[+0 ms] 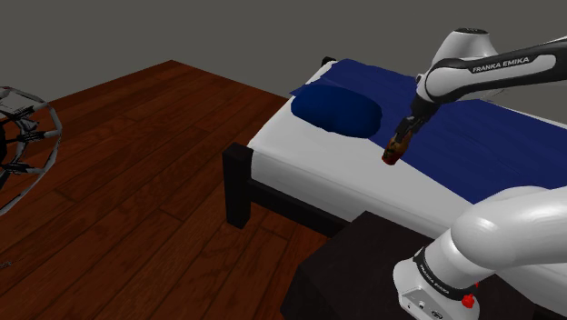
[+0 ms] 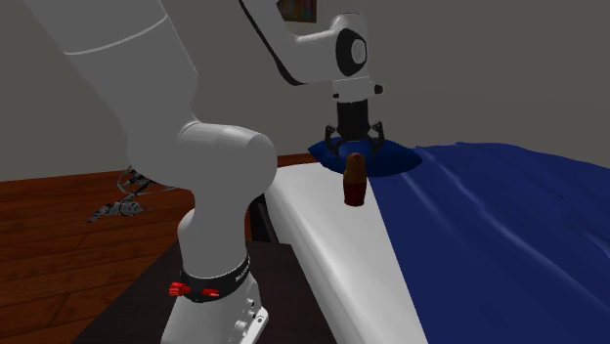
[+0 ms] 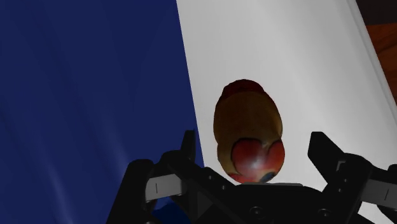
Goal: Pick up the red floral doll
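At the shoulder view's left, a grey wire-framed thing (image 1: pixel 20 136) sits on the dark wooden floor (image 1: pixel 136 182); I cannot tell whether it is a basket or holds anything. Further right, the red-brown egg-shaped doll (image 1: pixel 392 153) stands upright on the white-sheeted bed (image 1: pixel 309 164), beside the dark blue blanket (image 1: pixel 491 145). The black hand (image 2: pixel 355 147) hovers just above it, its 2 fingers spread wide, gripping nothing. By my judgement, lowering, closing and lifting all remain.
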`<state>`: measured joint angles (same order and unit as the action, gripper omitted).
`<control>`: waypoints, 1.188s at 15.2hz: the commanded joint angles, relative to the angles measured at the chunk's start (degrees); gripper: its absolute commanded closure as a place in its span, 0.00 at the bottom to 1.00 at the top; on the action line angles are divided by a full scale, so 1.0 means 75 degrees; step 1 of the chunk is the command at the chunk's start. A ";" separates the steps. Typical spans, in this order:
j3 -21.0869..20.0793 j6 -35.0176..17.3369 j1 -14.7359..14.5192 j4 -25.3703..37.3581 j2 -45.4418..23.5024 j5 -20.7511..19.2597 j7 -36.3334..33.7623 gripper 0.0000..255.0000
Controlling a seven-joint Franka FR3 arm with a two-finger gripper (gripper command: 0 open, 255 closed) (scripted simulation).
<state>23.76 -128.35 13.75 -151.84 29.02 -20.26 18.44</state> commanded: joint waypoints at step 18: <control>-0.0100 0.0519 -0.0014 0.0291 0.0237 0.0077 0.0049 1.00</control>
<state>23.29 -125.38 13.77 -150.24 30.48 -19.90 18.85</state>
